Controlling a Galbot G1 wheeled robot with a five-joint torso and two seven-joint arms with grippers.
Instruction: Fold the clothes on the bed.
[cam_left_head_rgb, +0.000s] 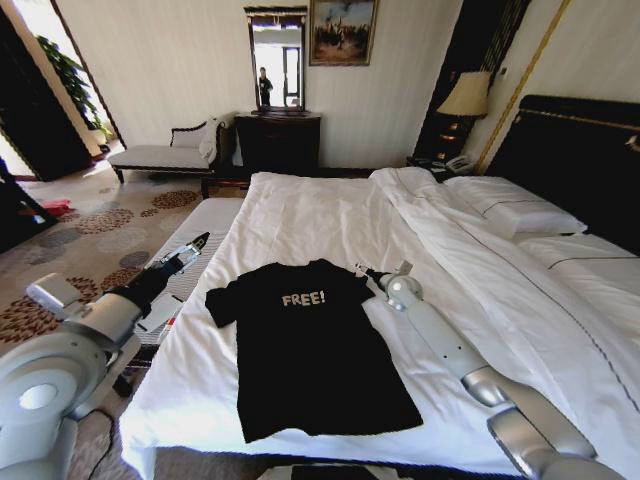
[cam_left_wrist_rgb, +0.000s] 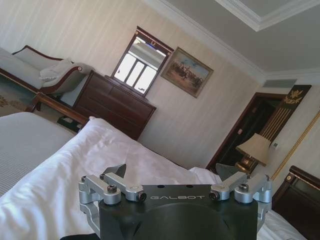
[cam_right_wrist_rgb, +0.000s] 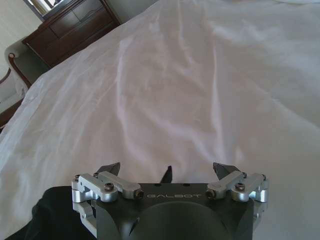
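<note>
T-shirt: black, white "FREE!" across the chest; lies flat and face up on the near part of the bed, collar toward the far end, hem toward the near edge.
T-shirt edges: left sleeve reaches toward the bed's left edge with a strip of white sheet between; hem stops just short of the near edge; right sleeve lies beside the right gripper.
Bed: white sheet, bare and lightly creased beyond the collar up to the far end; duvet folded along the right side; pillows at the dark headboard on the right.
Right gripper: low over the sheet, just beside the T-shirt's right shoulder; jaws spread wide in the right wrist view, nothing between them. A black corner of the T-shirt shows by the gripper body there.
Left gripper: held off the bed's left edge, over the bench, near the left sleeve but apart from it; fingers wide apart in the left wrist view, holding nothing.
Room to the left: patterned carpet, chaise and dark dresser against the far wall, well apart from the bed.
</note>
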